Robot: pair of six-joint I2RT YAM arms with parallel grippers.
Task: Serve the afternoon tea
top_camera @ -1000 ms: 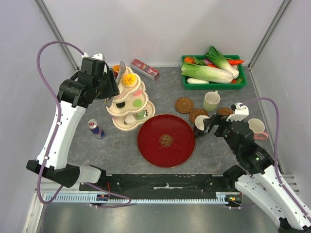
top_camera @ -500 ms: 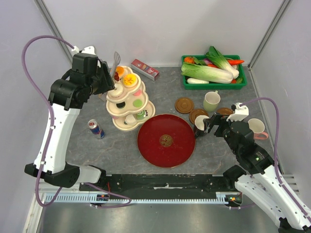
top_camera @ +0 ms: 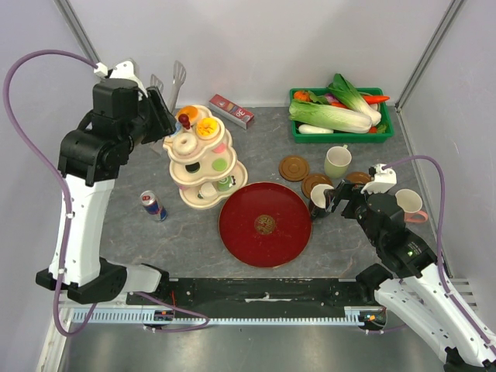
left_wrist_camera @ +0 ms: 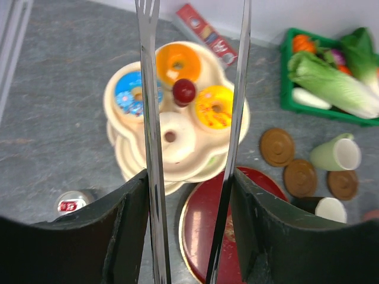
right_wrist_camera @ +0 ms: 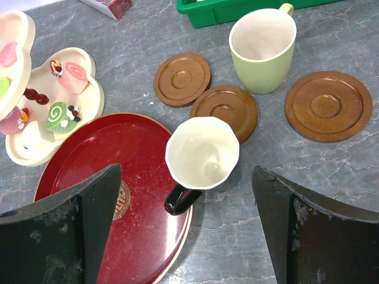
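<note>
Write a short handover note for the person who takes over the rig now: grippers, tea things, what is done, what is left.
Left gripper: part open, holding metal tongs, above the donuts on top of the tiered stand.
Right gripper: open, empty, over the black mug at the right edge of the red tray.
Three coasters bare, beside the green mug; pink mug at the far right.
Done: nothing served, tray bare.
Left: probably mugs onto coasters, sweets to the tray.

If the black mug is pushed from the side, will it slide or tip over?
Probably slides: the black mug stands upright and looks squat. It looks glossy, so a grip may slip. Its handle points toward the red tray, whose rim might catch it.
</note>
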